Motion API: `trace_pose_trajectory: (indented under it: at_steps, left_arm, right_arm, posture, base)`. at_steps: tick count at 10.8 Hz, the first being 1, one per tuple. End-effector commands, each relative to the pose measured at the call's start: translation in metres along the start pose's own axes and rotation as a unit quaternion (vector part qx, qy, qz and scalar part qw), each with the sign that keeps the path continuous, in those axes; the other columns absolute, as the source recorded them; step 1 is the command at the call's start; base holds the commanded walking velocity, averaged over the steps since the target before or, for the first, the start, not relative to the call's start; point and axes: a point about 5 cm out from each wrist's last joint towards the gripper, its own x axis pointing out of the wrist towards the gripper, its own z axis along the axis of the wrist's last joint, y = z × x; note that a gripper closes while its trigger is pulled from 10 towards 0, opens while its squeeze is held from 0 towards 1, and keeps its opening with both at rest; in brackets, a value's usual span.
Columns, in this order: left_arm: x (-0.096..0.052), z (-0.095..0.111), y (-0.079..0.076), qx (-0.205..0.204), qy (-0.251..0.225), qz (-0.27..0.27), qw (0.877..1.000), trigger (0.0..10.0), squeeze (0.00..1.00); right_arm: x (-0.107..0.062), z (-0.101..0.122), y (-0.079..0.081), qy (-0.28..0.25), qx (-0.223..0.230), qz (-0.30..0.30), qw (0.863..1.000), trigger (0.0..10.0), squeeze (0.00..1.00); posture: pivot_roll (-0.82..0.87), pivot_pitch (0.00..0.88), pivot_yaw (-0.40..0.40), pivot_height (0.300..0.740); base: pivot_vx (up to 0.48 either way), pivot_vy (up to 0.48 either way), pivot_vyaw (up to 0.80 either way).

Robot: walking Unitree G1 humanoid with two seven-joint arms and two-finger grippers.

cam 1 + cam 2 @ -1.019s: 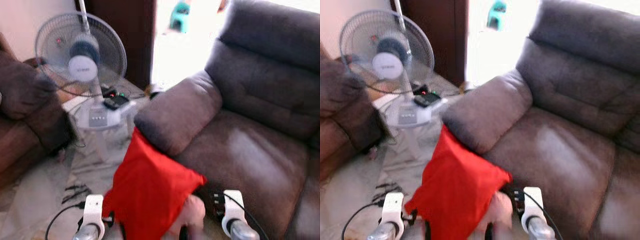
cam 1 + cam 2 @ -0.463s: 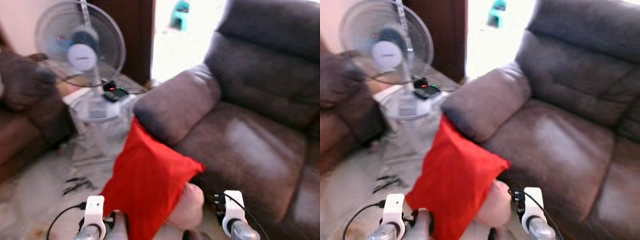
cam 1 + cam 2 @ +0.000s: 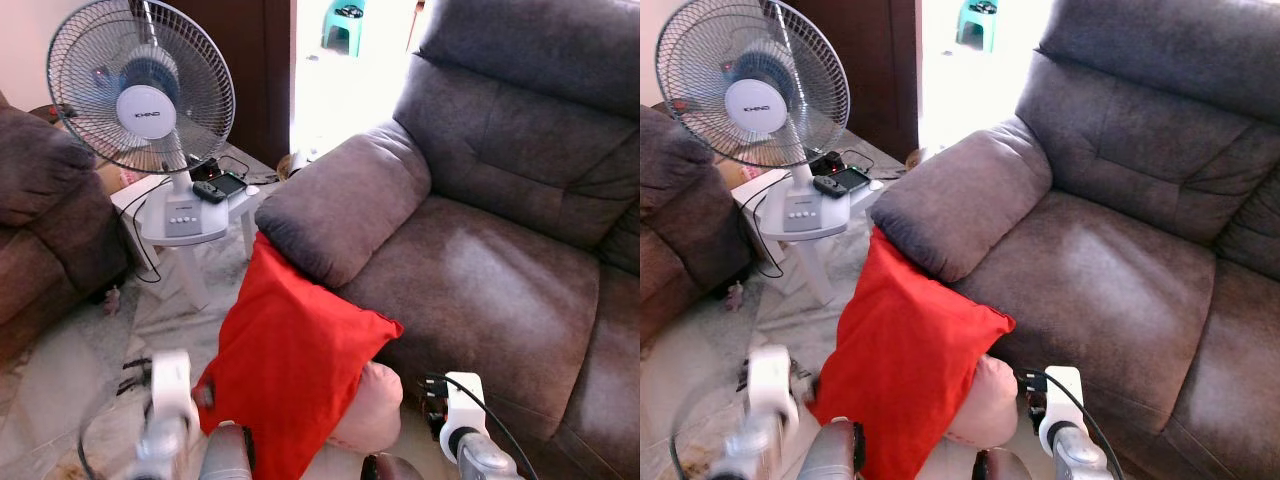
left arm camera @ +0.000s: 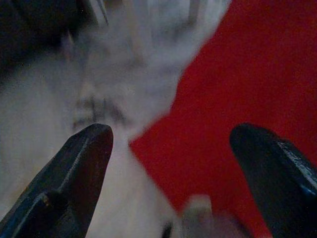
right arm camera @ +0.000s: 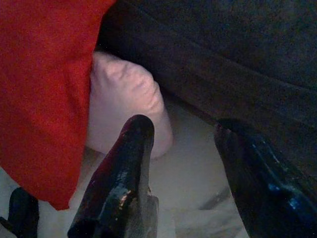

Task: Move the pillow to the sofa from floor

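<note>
A red pillow (image 3: 295, 365) stands on the floor, leaning against the armrest (image 3: 345, 210) of the grey-brown sofa (image 3: 500, 290). A pale pink cushion (image 3: 370, 410) lies on the floor just behind its lower corner. My left gripper (image 4: 173, 148) is open, its fingertips (image 4: 81, 163) spread before the red pillow's edge without touching it. My right gripper (image 5: 185, 148) is open too, low over the floor and pointing at the pink cushion (image 5: 124, 104) and the sofa's base. Both wrists, left (image 3: 170, 400) and right (image 3: 462, 405), show at the bottom of the eye views.
A standing fan (image 3: 140, 90) sits on a small white table (image 3: 190, 225) to the left of the armrest, with a handheld device and cables on it. A brown sofa (image 3: 40, 220) fills the far left. Loose cables (image 3: 135, 365) lie on the pale floor.
The camera has steadied and the view is sharp now. My left wrist has shifted slightly left and is blurred with motion. The red pillow stays leaning on the armrest.
</note>
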Motion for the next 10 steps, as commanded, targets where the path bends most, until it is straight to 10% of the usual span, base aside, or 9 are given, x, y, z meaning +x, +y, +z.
trace_pose_trajectory:
  at_steps: [1, 10]
  left_arm:
    - [0.0012, 0.0055, 0.0044, -0.010, -0.016, 0.011, 1.000, 10.0, 0.00]
    - [0.0030, 0.0124, -0.0043, 0.016, -0.035, -0.008, 0.999, 10.0, 0.00]
  right_arm:
    - [0.0020, 0.0102, 0.0007, -0.020, 0.005, 0.001, 1.000, 10.0, 0.00]
    - [0.0020, 0.0159, -0.0042, -0.034, 0.005, 0.008, 0.999, 10.0, 0.00]
  posture:
    - [0.03, 0.005, -0.071, 0.639]
    - [0.03, 0.001, -0.084, 0.579]
  base:
    - [0.000, 0.000, 0.00]
    - [0.000, 0.000, 0.00]
